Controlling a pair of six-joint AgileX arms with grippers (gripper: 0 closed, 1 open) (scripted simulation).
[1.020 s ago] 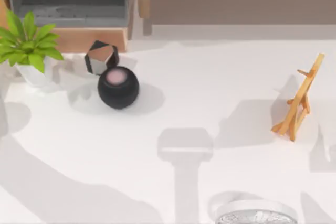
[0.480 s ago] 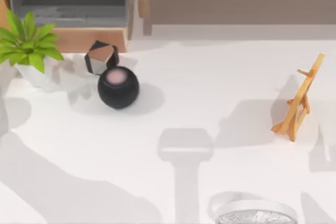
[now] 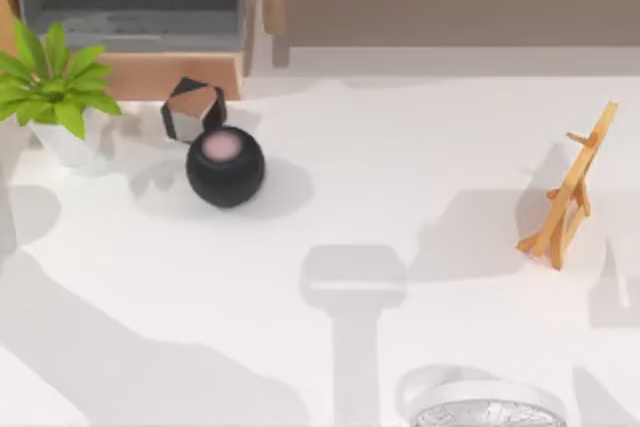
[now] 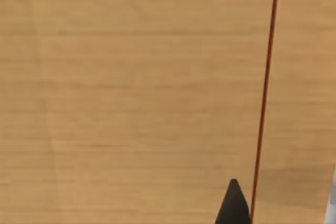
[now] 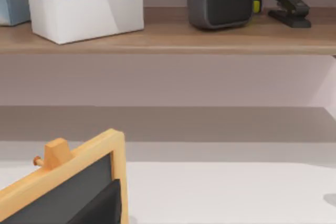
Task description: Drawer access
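The drawer at the tabletop's far left stands pulled out, grey inside showing, so access looks largely done. The left pincer faces tan wood up close; I cannot tell its opening.

drawer: tan front, grey inside | speaker: black, pink top | plant: green | easel: orange

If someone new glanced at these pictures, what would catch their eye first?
Probably the black ball with its pink top, left of the table's centre, just before the open drawer at the far left. Next, the green plant at the left edge and the wooden easel at the right.
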